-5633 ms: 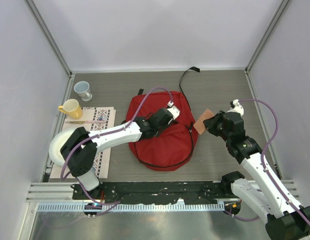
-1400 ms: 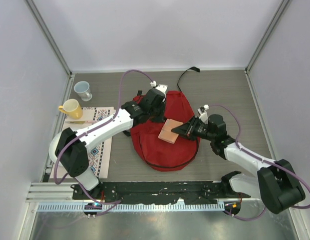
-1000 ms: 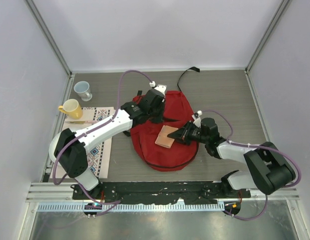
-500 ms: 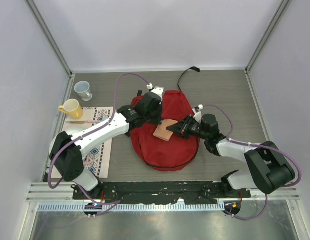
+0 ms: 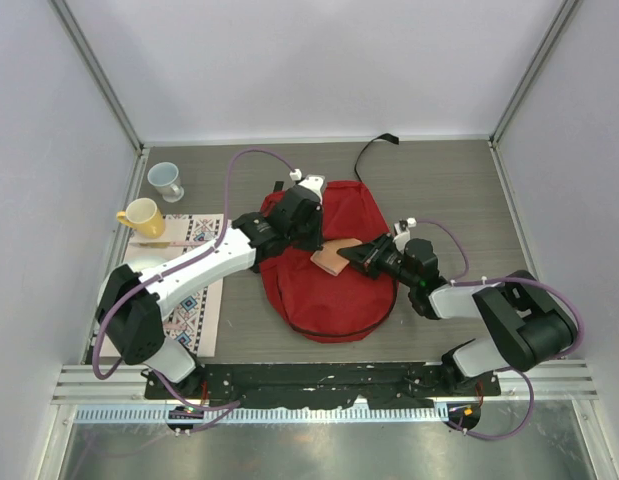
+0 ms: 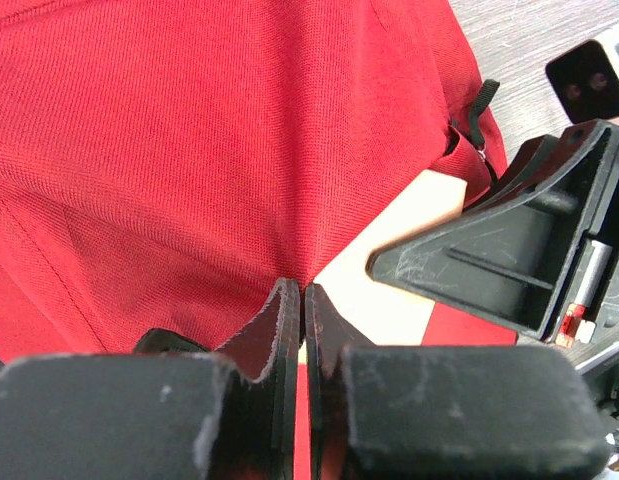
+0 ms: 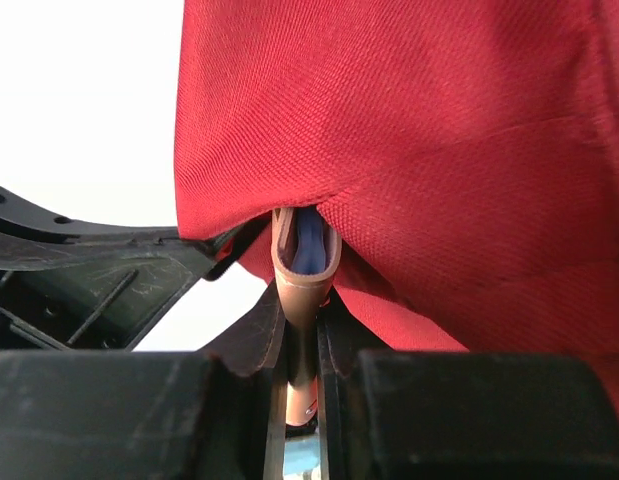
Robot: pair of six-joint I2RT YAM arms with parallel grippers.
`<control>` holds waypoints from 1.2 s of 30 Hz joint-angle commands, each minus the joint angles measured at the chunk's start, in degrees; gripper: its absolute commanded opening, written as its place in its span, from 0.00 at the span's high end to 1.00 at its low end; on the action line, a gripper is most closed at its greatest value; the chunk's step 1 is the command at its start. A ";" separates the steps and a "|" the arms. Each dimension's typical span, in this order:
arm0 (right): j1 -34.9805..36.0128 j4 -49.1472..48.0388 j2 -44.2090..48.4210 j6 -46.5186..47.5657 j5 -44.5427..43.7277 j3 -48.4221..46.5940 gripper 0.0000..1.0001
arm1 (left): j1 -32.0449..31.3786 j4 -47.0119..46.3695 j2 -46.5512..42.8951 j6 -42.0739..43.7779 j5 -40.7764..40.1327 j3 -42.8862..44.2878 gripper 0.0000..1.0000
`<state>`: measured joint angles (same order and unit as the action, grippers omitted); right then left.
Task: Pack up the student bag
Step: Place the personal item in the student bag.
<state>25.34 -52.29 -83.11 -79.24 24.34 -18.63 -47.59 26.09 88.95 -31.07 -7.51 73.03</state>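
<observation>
The red student bag [image 5: 329, 285] lies flat in the middle of the table. My left gripper [image 5: 309, 236] is shut on a fold of its red fabric [image 6: 189, 150] and pinches it upward at the left gripper [image 6: 302, 293]. My right gripper [image 5: 357, 258] comes in from the right, shut on a brown notebook [image 5: 334, 257]. In the right wrist view the right gripper [image 7: 302, 318] clamps the notebook's brown cover [image 7: 305, 275], blue inside, with its front end under the raised edge of the bag [image 7: 439, 150]. The tan notebook [image 6: 384, 305] shows just past the left fingers.
A yellow mug [image 5: 141, 217] and a pale blue mug [image 5: 166, 180] stand at the far left, by a patterned cloth [image 5: 194, 295]. The bag's black strap [image 5: 372, 150] loops toward the back wall. Side walls close the table in.
My right gripper has carried the notebook down and to the left, its end now under the lifted fabric. My left gripper has closed on the bag's fabric and risen.
</observation>
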 commanded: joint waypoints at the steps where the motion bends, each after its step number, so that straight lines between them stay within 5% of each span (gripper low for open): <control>1: -0.47 -7.30 4.87 0.40 -10.97 1.32 0.99 | -0.57 -3.14 -3.60 -3.90 4.08 -1.58 0.93; 12: -1.26 -12.31 5.50 -0.21 -20.12 1.23 0.99 | -1.71 -6.66 -2.20 -9.88 7.33 -0.79 0.94; 21: -1.88 -0.62 11.31 6.64 -21.09 -0.79 0.98 | -2.94 -8.16 -1.67 -11.30 6.90 -0.44 0.94; 36: 5.94 -7.82 -0.03 7.43 -27.03 -6.67 0.95 | -2.33 -2.18 -1.23 -7.69 -0.67 1.85 0.91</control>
<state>29.71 -53.21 -82.59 -73.71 3.90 -21.19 -49.91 22.94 88.38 -39.88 -6.31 72.20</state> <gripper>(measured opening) 0.164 0.084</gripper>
